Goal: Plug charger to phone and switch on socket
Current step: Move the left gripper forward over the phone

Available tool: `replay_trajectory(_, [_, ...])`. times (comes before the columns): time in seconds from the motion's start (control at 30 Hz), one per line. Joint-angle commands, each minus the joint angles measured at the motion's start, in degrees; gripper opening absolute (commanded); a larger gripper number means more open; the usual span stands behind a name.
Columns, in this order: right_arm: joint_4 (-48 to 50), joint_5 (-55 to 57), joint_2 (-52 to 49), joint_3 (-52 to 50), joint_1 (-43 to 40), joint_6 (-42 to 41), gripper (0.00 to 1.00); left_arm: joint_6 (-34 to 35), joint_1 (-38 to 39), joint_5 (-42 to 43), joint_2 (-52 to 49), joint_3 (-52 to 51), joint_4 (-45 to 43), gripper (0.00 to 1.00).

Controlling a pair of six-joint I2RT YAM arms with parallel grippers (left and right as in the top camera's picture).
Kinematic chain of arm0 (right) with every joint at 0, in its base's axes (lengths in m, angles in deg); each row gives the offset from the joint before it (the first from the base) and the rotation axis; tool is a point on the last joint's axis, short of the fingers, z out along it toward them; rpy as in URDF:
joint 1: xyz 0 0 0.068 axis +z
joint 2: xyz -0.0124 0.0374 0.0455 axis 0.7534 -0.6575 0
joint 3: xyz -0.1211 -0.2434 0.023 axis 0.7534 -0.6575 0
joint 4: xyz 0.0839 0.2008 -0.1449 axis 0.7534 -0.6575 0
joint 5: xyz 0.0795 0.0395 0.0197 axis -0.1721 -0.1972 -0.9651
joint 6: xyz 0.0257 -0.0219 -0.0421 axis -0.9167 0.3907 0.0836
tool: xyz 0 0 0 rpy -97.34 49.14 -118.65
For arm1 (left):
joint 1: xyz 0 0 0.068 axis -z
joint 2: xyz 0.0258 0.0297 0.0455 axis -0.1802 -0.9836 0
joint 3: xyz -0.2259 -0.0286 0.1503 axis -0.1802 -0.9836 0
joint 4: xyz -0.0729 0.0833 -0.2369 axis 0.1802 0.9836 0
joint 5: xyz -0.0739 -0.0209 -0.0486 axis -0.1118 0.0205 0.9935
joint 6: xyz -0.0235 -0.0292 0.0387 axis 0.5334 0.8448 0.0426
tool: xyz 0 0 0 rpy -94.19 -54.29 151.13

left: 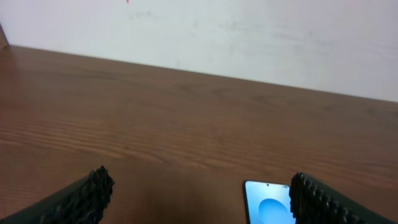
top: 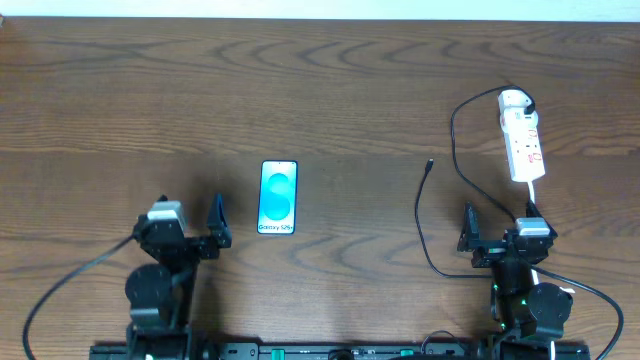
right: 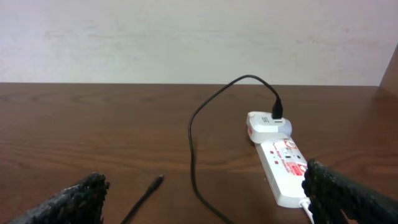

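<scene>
Plug tip (top: pixel 430 162), right of the phone (top: pixel 278 197), could skid along the surface (top: pixel 350 90) under a shallow pinch; left fingers (left: pixel 84 196) and right fingers (right: pixel 78 199) gape empty.

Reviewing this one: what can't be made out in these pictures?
- Socket switch position: too small overhead, blurred in the right wrist view.
- Phone charging port: too small overhead; the left wrist view's bottom edge cuts the phone off.
- Charger plug tip's shape: too small overhead, blurred in the right wrist view.
</scene>
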Motion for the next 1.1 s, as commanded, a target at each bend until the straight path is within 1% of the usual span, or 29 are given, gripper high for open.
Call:
replay_trajectory(0.0, [-0.2,-0.6,0.6,-0.1,-0.2,0.6,0.99,0.5,-0.3,1.9,-7.2,5.5,0.0,0.93])
replay_trajectory(0.17, [-0.2,-0.6,0.6,-0.1,-0.2,0.6,0.99,0.6,-0.3,5.6,-19.3,12.3,0.2,0.93])
replay_trajectory(0.27, [-0.2,-0.6,0.6,-0.1,-0.2,0.6,0.99,0.6,-0.3,7.6,-26.3,17.4,2.6,0.93])
replay_trajectory(0.33, [-0.2,-0.6,0.6,-0.1,-0.2,0.6,0.99,0.6,-0.1,8.3,-29.8,20.8,5.3,0.93])
replay_trajectory(0.53, [-0.2,-0.6,0.6,-0.1,-0.2,0.6,0.99,0.5,1.8,8.3,-39.0,34.6,18.3,0.93])
replay_trajectory(0.6, [-0.2,-0.6,0.6,-0.1,-0.2,0.6,0.99,0.6,3.2,8.3,-42.1,39.7,22.4,0.93])
replay_trajectory(0.7, [-0.2,-0.6,0.6,-0.1,-0.2,0.6,0.99,0.5,5.9,8.3,-45.8,44.8,26.1,0.93])
replay_trajectory(0.77, [-0.2,-0.6,0.6,-0.1,-0.2,0.6,0.99,0.5,8.0,8.3,-47.7,46.9,27.6,0.93])
replay_trajectory(0.9, [-0.2,-0.6,0.6,-0.1,-0.2,0.6,0.99,0.5,11.0,8.3,-49.0,47.4,27.2,0.93])
replay_trajectory(1.0, [-0.2,-0.6,0.6,-0.1,-0.2,0.6,0.99,0.5,11.6,9.0,-49.1,47.3,27.6,0.93])
replay_trajectory(1.07, [-0.2,-0.6,0.6,-0.1,-0.2,0.6,0.99,0.5,11.6,11.5,-49.1,47.3,28.5,0.93])
